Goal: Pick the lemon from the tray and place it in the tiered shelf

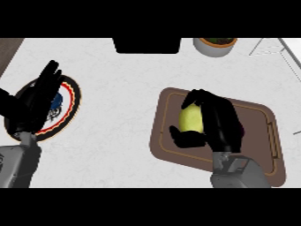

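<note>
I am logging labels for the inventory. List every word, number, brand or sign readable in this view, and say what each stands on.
No readable text anywhere.
Round dark plate with red and cream rim: blue-and-white centre design, mostly hidden by the open left hand; no letters can be made out.
Brown rectangular tray, yellow lemon held by the right hand, white plant pot: unmarked.

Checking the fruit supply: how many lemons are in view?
1. The lemon lies on the brown tray, with the right robot hand curled round it. The hand covers part of the tray, so another could be hidden there.
</note>
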Tool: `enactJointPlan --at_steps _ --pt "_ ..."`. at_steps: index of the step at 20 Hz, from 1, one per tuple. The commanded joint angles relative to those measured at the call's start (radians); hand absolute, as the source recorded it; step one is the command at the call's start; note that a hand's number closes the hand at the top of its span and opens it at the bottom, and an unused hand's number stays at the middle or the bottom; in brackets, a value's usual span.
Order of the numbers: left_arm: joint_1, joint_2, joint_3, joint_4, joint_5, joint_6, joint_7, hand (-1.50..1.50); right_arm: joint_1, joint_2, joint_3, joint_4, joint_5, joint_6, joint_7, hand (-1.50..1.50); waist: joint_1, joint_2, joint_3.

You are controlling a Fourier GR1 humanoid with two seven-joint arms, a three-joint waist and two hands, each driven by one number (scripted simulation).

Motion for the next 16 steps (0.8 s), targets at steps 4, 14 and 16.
enactJointPlan --at_steps 4,14,16 --pt "0.011 0.009 0.017 0.007 0.001 -0.015 -0.012 0.00 -0.199 0.003 -0.120 -0.169 0.014 0.042 0.212 1.50 -0.007 0.000 0.000" --pt "0.000 -0.006 0.023 0.014 -0.005 -0.011 0.005 0.00 -0.412 -0.186 -0.406 -0.241 -0.064 0.300 0.338 1.50 -0.009 0.000 0.000" --pt "0.027 -0.012 0.019 -0.010 0.000 -0.020 -0.011 0.00 -0.444 -0.255 -0.516 -0.203 -0.138 0.323 0.303 1.50 -0.006 0.000 0.000"
